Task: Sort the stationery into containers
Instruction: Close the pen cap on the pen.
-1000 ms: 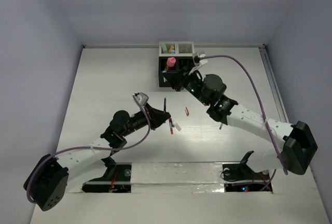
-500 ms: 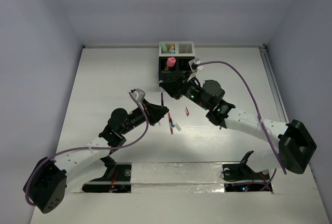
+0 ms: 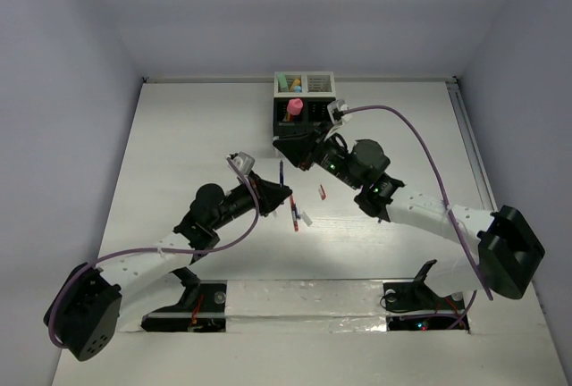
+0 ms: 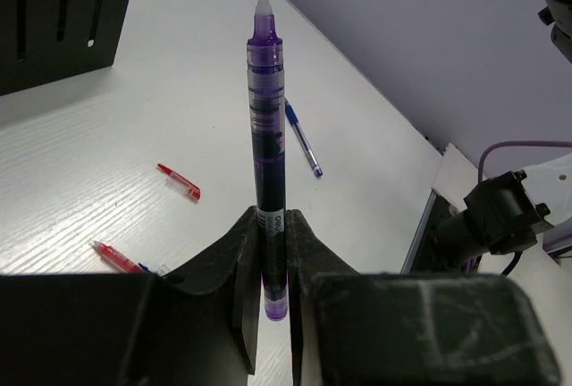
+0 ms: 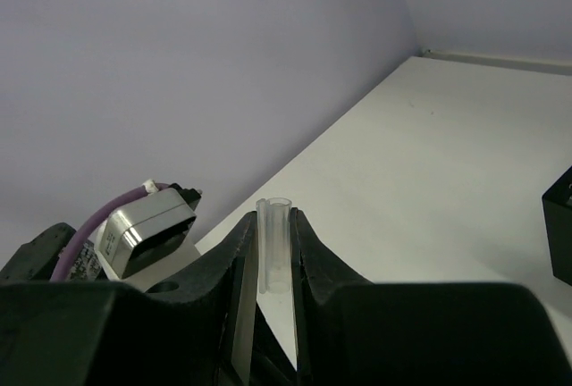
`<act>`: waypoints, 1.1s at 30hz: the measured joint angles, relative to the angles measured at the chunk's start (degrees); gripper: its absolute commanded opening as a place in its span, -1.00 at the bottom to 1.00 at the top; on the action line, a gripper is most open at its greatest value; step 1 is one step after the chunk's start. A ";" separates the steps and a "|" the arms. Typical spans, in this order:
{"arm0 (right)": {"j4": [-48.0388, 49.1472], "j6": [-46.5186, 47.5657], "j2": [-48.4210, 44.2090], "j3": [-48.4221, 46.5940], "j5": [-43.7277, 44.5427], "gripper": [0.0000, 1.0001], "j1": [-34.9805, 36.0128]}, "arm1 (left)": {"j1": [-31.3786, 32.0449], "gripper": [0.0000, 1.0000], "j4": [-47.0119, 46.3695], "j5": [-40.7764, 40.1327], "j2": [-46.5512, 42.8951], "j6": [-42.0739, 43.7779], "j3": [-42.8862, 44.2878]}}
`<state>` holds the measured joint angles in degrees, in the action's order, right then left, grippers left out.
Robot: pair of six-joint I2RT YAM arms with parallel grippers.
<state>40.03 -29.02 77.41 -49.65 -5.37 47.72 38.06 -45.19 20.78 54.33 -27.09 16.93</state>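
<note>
Left gripper (image 4: pixel 273 225): I see its fingers clamped on the lower barrel of a purple pen (image 4: pixel 267 127), which stands upright with its tip bare.
Right gripper (image 5: pixel 272 225): fingers pinched on a clear cap (image 5: pixel 274 252), near the black organizer box (image 3: pixel 288 127).
Containers: black box joined to the white organizer box (image 3: pixel 305 82) at the table's far edge. A pink marker (image 3: pixel 294 104) stands in the black one.
Loose: a blue pen (image 4: pixel 304 140) and a red pen (image 4: pixel 179 181) lie on the table (image 3: pixel 197 136).
</note>
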 measured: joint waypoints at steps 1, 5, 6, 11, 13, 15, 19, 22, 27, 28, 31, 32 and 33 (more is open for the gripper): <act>0.31 0.02 0.13 0.00 -0.09 -1.00 0.00 | 0.00 -1.00 0.04 0.04 0.15 0.00 0.00; 0.70 -0.17 0.96 0.00 -0.48 -1.00 -0.02 | 0.00 -1.00 0.11 -0.04 -0.33 0.02 0.00; 0.70 -0.22 1.09 0.00 -0.50 -1.00 0.00 | 0.00 -1.00 0.11 -0.22 -0.63 0.02 0.00; 0.87 -0.48 1.49 0.20 -0.50 -1.00 0.00 | 0.00 -1.00 0.09 -0.57 -1.62 0.02 0.00; 1.20 -0.63 1.49 0.72 -0.52 -1.00 -0.02 | 0.00 -1.00 0.11 -0.72 -1.62 0.02 0.00; 1.16 -0.74 1.49 1.11 -0.50 -1.00 -0.02 | 0.00 -1.00 0.11 -0.87 -1.62 0.00 0.00; 1.25 -0.83 1.49 1.68 -0.57 -1.00 -0.02 | 0.00 -1.00 0.11 -1.36 -1.73 0.00 0.00; 1.36 -0.92 1.49 1.84 -0.72 -1.00 0.00 | 0.00 -1.00 0.48 -1.75 -2.05 -0.02 0.00; 4.20 -1.81 1.49 3.17 -1.16 -1.00 0.00 | 0.02 -1.00 0.83 -2.56 -3.02 -0.83 0.00; 5.38 -2.01 1.49 3.93 -1.16 -1.00 0.09 | 0.07 -1.00 1.16 -2.56 -3.17 -1.11 0.00; 9.86 -2.25 1.68 6.78 -0.31 -1.00 1.01 | 0.09 -1.00 2.93 -2.32 -3.89 -2.34 0.00; 11.34 -2.27 1.86 7.54 0.07 -1.00 1.29 | 0.15 -1.00 3.56 -2.16 -4.26 -2.67 0.00; 12.33 -2.27 1.97 8.35 0.26 -1.00 1.64 | 0.15 -1.00 3.89 -2.19 -4.76 -3.10 0.00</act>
<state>52.36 -31.29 79.37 -41.30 -5.10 49.36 38.22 -41.30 18.59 49.56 -30.20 16.93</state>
